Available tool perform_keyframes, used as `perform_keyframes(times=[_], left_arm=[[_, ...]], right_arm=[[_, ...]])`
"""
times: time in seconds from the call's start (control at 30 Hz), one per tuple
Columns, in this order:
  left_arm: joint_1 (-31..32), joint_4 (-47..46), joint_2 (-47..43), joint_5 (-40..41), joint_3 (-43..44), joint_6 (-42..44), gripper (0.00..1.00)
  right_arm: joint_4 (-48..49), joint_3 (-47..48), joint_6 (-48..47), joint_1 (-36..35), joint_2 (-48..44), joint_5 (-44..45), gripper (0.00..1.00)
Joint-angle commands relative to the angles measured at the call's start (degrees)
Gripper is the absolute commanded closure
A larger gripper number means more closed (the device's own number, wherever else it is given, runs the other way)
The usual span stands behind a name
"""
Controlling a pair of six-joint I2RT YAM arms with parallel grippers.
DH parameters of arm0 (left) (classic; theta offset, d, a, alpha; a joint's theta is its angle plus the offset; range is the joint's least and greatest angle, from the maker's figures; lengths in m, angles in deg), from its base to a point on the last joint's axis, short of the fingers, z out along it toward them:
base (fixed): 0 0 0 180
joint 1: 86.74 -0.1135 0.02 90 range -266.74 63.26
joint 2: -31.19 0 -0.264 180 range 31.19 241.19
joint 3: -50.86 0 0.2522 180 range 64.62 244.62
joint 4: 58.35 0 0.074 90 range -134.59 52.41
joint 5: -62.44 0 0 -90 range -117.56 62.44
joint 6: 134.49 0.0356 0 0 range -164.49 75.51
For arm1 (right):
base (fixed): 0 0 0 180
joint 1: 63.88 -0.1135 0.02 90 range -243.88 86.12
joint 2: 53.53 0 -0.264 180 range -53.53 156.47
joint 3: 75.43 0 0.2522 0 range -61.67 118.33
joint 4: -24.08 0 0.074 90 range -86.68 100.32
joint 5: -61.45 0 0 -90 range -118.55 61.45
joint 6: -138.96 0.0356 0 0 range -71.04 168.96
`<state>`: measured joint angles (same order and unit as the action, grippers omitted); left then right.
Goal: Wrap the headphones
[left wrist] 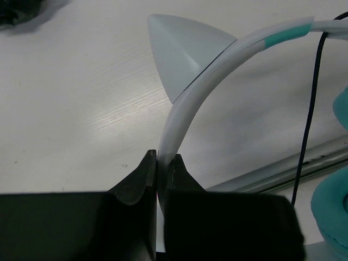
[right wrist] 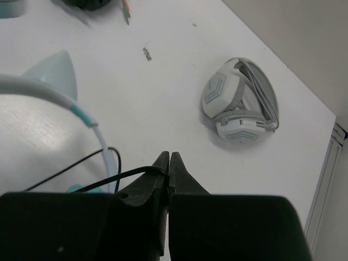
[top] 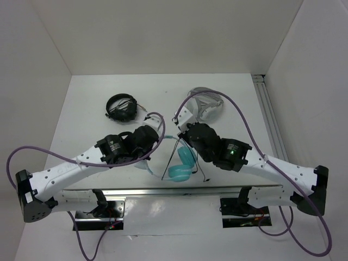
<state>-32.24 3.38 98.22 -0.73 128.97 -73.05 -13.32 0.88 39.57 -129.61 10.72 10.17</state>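
Note:
The headphones (top: 182, 163) have teal ear cups, a pale headband with a cat-ear point, and a thin black cable (top: 169, 157). They hang in the air near the table's front edge between the arms. My left gripper (top: 156, 137) is shut on the headband (left wrist: 185, 103); its jaws (left wrist: 162, 163) pinch the band edge-on. A teal cup (left wrist: 331, 212) shows at the right of the left wrist view. My right gripper (top: 182, 136) is shut on the cable (right wrist: 109, 176), which runs out leftward from its closed tips (right wrist: 169, 160). The headband (right wrist: 38, 89) shows at that view's left.
All-black headphones (top: 121, 107) lie at the back left. White and grey headphones (top: 205, 103), also in the right wrist view (right wrist: 239, 100), lie at the back right. A metal rail (top: 269, 119) runs along the right side and another (top: 179, 191) along the front.

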Motion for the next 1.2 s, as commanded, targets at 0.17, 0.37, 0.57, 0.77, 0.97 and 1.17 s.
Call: perform_keyframes(times=[0.17, 0.37, 0.57, 0.77, 0.97, 1.17], left_arm=[[6.3, 1.5, -5.0, -15.2, -0.7, 8.2, 1.00], [6.3, 1.6, -6.6, -16.0, 0.3, 8.0, 1.00], [6.3, 5.0, -3.6, -9.5, 2.9, 4.8, 1.00], [6.3, 2.1, -3.6, -13.3, 2.9, 6.0, 1.00], [6.3, 6.8, -2.7, -2.8, 5.7, -0.7, 1.00], [1.0, 16.3, -1.1, 11.4, 11.0, -16.1, 1.00]], right_arm=[[6.9, 2.5, -4.9, 18.3, -2.9, -10.0, 1.00], [6.2, 3.3, -3.7, 19.4, -0.4, -18.8, 1.00], [8.4, 3.6, -2.0, 15.6, -3.8, -23.9, 1.00], [6.4, 4.7, -3.8, 15.5, -1.8, -24.6, 1.00], [8.3, 2.8, -2.5, 14.9, -4.4, -24.6, 1.00], [9.6, 1.5, -0.5, 11.2, -10.3, -17.5, 1.00]])
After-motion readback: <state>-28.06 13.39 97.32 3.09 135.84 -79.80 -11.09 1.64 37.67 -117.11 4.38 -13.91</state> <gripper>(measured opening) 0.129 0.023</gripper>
